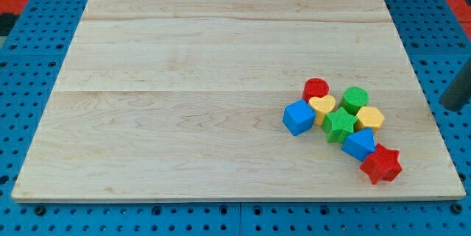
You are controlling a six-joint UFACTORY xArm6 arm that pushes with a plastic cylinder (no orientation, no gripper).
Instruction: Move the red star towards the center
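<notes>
Wooden board [221,81] filled most of the frame, sitting on a blue pegboard [29,59]. All blocks were bunched in the lower right of the frame. The red star [381,165] lay lowest and furthest right, near the board's bottom-right edge, touching a blue block [358,144] just up-left of it. Above that: green star [340,124], yellow hexagon-ish block [370,118], yellow heart [321,105], red cylinder [316,88], green cylinder [355,98], w/ a blue cube [298,117] at the cluster's left. The rod [458,89] showed at the right edge, dark; my tip was off the board's right side, to the right of the blocks. No pincer on this arm, so no state to tell.
</notes>
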